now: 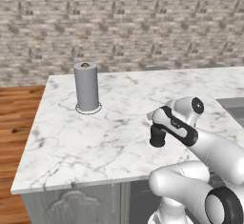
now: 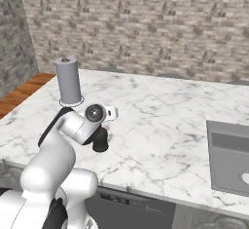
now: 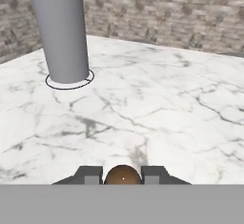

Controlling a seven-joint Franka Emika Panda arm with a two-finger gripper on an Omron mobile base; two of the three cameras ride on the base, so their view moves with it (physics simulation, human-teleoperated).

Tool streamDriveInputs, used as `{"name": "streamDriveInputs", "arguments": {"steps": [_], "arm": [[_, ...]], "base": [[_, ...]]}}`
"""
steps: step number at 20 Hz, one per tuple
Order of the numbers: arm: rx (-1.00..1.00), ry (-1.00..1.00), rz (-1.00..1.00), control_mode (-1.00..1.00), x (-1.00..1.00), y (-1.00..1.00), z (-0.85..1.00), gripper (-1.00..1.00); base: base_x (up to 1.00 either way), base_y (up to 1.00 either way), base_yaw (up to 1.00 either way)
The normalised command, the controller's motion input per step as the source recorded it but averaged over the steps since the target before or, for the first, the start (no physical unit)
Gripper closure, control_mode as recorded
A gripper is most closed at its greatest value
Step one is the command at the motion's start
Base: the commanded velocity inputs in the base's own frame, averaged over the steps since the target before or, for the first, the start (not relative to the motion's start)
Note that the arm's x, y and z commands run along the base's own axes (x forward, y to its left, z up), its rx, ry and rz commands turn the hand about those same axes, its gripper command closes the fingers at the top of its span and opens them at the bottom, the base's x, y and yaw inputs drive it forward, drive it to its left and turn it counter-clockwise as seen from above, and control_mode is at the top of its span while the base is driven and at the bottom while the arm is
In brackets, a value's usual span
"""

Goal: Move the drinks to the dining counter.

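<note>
Marble worktop (image 1: 95, 137) inspected, brick wall behind.
Hand (image 3: 123, 176) closed on squat black bottle (image 1: 157, 137), brown-capped, standing at the front edge; grey paper-towel roll (image 1: 86, 86) well apart.

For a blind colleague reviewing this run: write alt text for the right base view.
A white robot arm holds its tool closed on a squat black bottle low over a white grey-veined marble counter. A tall grey paper-towel roll stands behind it, an inset steel sink lies at right, and a brick wall runs behind.
</note>
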Motion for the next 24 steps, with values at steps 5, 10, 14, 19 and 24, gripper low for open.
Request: {"name": "streamDriveInputs", "arguments": {"steps": [5, 10, 14, 19, 24], "arm": [[0.0, -0.03, 0.0, -1.0, -0.01, 0.0, -0.28, 1.0], [0.0, -0.06, 0.0, -1.0, -0.29, 0.0, -0.49, -1.0], [0.0, -0.08, 0.0, -1.0, -0.23, 0.0, -0.37, -1.0], [0.0, -0.07, 0.0, -1.0, -0.01, 0.0, -0.09, -1.0], [0.0, -0.07, 0.0, -1.0, 0.0, 0.0, -0.02, -1.0]], "base": [[0.0, 0.0, 0.0], [0.0, 0.0, 0.0], [0.0, 0.0, 0.0], [0.0, 0.0, 0.0], [0.0, 0.0, 0.0]]}}
